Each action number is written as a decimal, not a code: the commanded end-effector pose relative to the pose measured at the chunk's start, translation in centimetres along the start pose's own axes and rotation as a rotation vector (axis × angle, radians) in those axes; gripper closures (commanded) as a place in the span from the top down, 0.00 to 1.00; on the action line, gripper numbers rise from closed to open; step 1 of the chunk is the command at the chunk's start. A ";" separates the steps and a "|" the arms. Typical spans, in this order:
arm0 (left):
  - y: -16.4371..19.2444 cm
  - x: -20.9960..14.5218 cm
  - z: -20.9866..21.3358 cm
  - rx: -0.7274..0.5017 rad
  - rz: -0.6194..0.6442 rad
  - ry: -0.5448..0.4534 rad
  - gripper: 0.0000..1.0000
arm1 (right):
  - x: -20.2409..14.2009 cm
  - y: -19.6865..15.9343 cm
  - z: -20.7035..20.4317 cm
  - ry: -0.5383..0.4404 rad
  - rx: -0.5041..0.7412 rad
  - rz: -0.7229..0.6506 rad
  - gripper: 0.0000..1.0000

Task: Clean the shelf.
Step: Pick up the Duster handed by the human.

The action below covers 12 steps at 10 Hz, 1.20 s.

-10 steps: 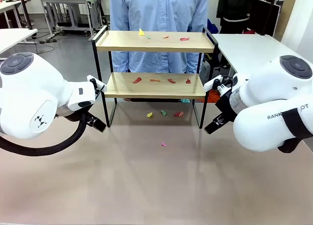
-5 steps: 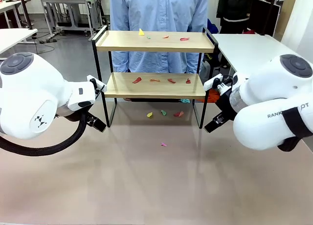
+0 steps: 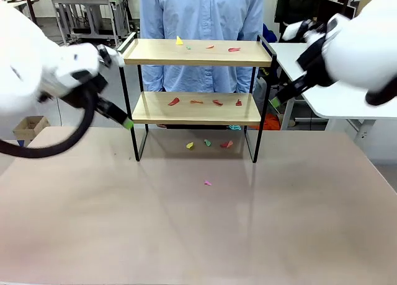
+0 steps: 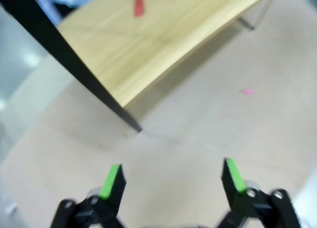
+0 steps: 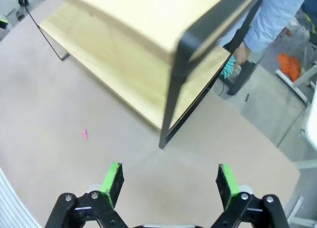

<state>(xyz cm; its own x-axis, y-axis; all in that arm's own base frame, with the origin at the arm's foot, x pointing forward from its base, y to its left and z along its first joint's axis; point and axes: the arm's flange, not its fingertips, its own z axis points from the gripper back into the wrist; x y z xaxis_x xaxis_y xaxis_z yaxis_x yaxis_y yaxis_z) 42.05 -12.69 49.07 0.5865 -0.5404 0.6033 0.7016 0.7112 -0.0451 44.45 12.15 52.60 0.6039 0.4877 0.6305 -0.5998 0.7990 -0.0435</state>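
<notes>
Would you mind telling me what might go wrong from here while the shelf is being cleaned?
The open left pincer hangs close to a black leg of the shelf; a nudge might shift the thin-framed rack and spill the scraps off its boards. The open right pincer flanks the other end, where the person's hand holds something teal beside the frame; reaching in there might strike it.

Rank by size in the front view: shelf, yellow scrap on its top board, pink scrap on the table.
1. shelf, by far
2-3. yellow scrap and pink scrap: both tiny, too alike to rank
</notes>
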 end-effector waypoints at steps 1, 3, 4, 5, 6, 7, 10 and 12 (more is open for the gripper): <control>6.2 -0.5 1.9 -0.221 -0.124 0.000 1.00 | -1.8 -4.8 0.7 -0.033 0.142 0.088 1.00; 11.5 -1.6 3.1 -0.413 -0.258 -0.165 1.00 | -4.0 -9.6 0.9 -0.131 0.266 0.250 1.00; 13.8 -2.6 3.0 -0.469 -0.326 -0.266 1.00 | -5.1 -11.7 0.2 -0.187 0.311 0.299 1.00; 15.8 -3.7 2.3 -0.500 -0.395 -0.382 1.00 | -6.5 -13.8 -0.6 -0.237 0.370 0.363 1.00; 16.5 -4.6 1.9 -0.492 -0.418 -0.426 1.00 | -7.6 -14.9 -1.2 -0.286 0.402 0.380 1.00; 15.7 -5.4 1.5 -0.470 -0.474 -0.443 1.00 | -8.4 -15.3 -1.6 -0.290 0.391 0.356 1.00; 15.3 -6.1 3.5 -0.438 -0.431 -0.445 1.00 | -7.8 -12.5 0.9 -0.232 0.308 0.341 1.00; 15.3 -6.1 3.5 -0.438 -0.431 -0.445 1.00 | -7.8 -12.5 0.9 -0.232 0.308 0.341 1.00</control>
<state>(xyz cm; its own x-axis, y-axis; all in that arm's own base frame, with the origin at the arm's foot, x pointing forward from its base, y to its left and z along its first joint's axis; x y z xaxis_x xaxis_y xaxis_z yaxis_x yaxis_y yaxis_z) 47.91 3.13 46.86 0.0907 -0.4470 0.8899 0.9822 0.1879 -0.0057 46.95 -1.91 48.52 0.2185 0.6089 0.7625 -0.8975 0.4321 -0.0878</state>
